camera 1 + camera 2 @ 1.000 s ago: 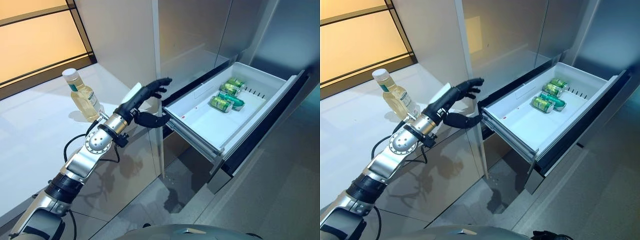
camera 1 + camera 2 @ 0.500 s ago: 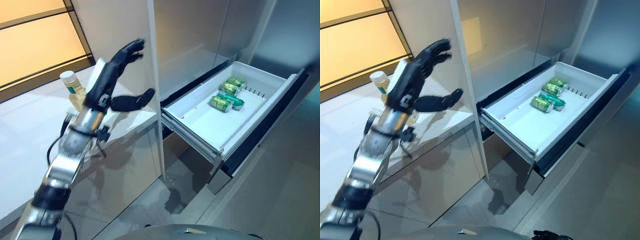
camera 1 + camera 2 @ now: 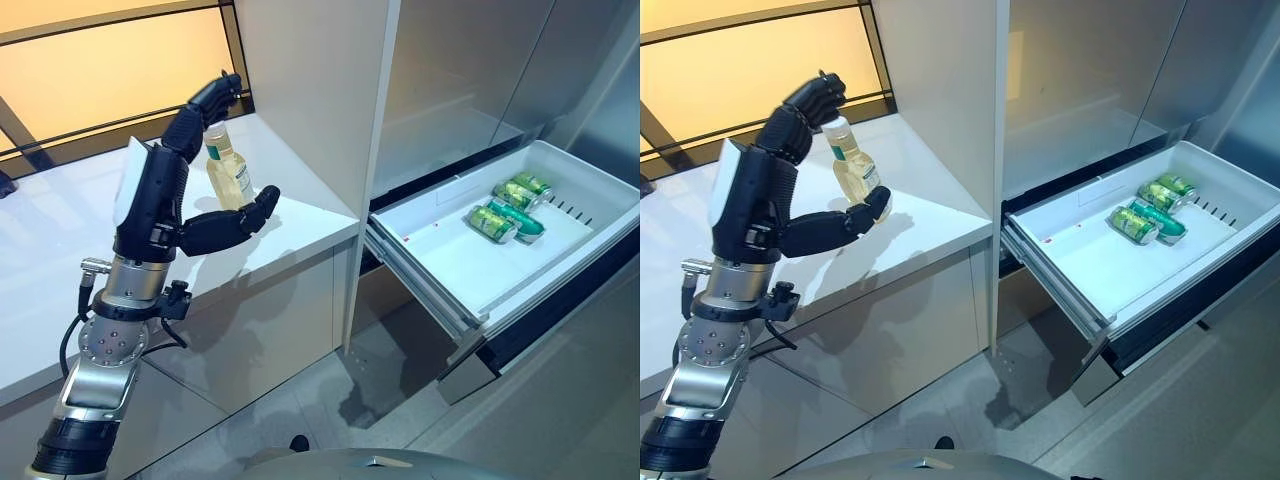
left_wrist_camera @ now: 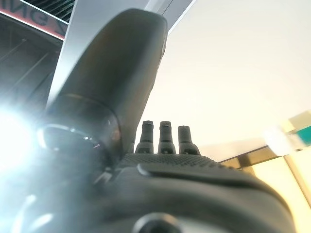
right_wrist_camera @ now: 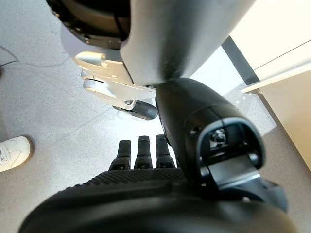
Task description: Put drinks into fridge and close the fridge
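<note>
One hand, my left hand (image 3: 160, 200), is raised at the frame's left, fingers spread and holding nothing. Just beyond it the bottle (image 3: 229, 170) stands on the counter (image 3: 300, 215), likely light, smooth and slippery, best wrapped around its body below the cap. The open fridge drawer (image 3: 455, 265) with cans (image 3: 505, 205) waits right.

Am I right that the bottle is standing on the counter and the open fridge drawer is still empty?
Not quite: the bottle stands on the counter, but the fridge drawer is not empty. The left eye view shows green cans lying in it.
</note>
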Robot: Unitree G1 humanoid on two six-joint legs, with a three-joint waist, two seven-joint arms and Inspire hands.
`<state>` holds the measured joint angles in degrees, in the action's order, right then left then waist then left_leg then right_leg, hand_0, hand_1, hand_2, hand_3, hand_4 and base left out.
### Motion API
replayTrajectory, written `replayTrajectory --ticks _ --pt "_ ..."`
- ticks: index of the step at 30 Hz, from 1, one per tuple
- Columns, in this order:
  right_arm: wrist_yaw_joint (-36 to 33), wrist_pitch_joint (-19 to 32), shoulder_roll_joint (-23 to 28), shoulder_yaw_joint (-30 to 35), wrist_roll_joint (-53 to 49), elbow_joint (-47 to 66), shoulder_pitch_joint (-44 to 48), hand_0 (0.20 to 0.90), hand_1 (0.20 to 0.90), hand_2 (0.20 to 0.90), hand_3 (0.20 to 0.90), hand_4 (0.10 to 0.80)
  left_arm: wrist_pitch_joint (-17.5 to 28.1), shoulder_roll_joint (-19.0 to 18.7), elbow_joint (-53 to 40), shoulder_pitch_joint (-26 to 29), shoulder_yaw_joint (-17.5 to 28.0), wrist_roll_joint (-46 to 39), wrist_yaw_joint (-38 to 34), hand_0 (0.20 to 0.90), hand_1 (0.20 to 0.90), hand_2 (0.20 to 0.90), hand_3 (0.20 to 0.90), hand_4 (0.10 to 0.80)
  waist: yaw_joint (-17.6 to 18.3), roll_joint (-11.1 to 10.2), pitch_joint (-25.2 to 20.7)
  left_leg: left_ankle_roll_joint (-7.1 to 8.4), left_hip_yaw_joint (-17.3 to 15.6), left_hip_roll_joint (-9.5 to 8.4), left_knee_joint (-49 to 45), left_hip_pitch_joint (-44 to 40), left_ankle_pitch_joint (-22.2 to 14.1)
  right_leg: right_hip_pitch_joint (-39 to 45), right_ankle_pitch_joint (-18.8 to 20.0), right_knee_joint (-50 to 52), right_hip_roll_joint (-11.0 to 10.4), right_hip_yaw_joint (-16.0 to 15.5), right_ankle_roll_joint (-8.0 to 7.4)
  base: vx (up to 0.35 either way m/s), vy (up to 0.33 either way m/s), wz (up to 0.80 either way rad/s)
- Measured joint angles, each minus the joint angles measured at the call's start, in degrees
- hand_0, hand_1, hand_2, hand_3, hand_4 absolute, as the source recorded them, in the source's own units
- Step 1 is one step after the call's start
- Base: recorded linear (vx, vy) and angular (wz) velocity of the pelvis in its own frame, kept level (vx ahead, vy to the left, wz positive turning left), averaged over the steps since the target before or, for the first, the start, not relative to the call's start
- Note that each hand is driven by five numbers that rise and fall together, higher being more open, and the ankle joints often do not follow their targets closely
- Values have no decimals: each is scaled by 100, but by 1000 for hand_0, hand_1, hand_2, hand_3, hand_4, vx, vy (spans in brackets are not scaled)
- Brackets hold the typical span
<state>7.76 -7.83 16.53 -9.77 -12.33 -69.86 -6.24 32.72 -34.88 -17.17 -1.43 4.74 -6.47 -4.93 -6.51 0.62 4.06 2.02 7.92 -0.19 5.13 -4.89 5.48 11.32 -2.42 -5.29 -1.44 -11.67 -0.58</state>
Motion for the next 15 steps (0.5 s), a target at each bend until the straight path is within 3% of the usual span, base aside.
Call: replayTrajectory --ticks 8,15 --pt "13 -70 -1 3 4 9 28 900 900 900 900 800 -151 0 110 4 78 200 -805 900 900 900 900 800 46 0 1 31 -14 9 21 -32 -23 24 -23 -7 18 12 -28 13 -2 -1" --pt "40 -91 3 12 11 6 28 900 900 900 900 800 -403 1 397 4 81 191 -1050 900 900 900 900 800 59 -4 -3 25 -35 5 17 -33 -21 15 -26 -16 15 30 -34 26 -5 0"
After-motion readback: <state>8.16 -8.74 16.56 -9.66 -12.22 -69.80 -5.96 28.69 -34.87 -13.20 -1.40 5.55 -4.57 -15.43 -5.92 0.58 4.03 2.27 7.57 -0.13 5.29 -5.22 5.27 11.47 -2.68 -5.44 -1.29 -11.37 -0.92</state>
